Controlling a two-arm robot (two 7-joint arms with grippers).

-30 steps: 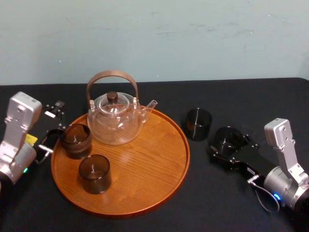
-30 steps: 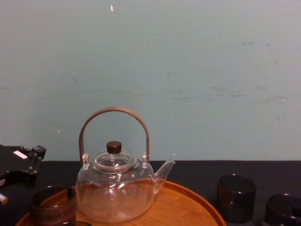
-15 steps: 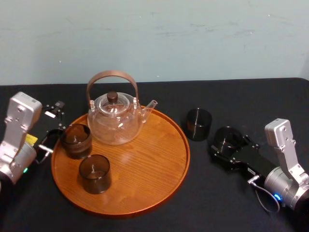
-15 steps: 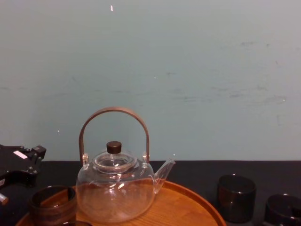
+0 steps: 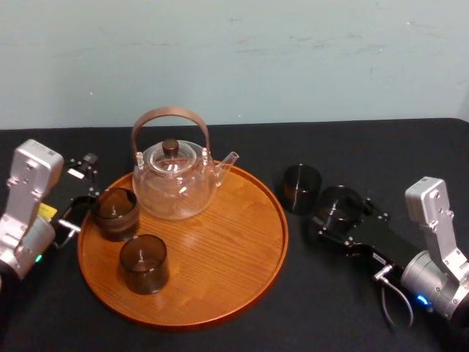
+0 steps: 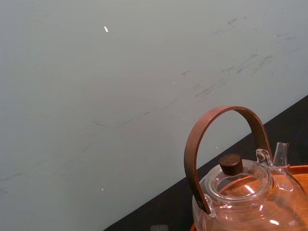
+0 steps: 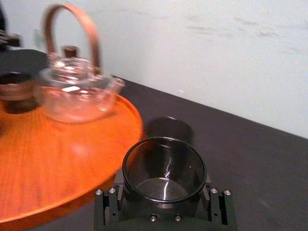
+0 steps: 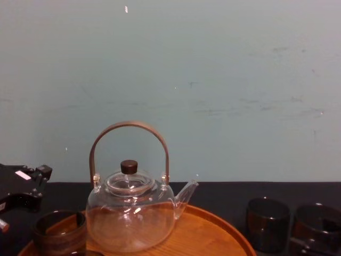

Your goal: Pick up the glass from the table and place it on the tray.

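Dark glass (image 7: 164, 166) clamped between right gripper (image 5: 341, 211) fingers (image 7: 107, 207)

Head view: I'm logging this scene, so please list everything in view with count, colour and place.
table: one, black, under everything.
tray: one, orange-brown, on the table.
teapot: one, clear glass, brown handle, tray's far side.
near tray glass: one, smoky dark, tray's near left.
far tray glass: one, smoky dark, tray's left edge.
loose glass: one, smoky dark, table, right of the tray.
held glass: one, smoky dark, gripped right of the loose glass.
wall: one, pale blue-green, behind the table.
left gripper: one, black, shut, beside the tray's left edge.
right gripper: one, black, right of the tray, shut on the held glass.
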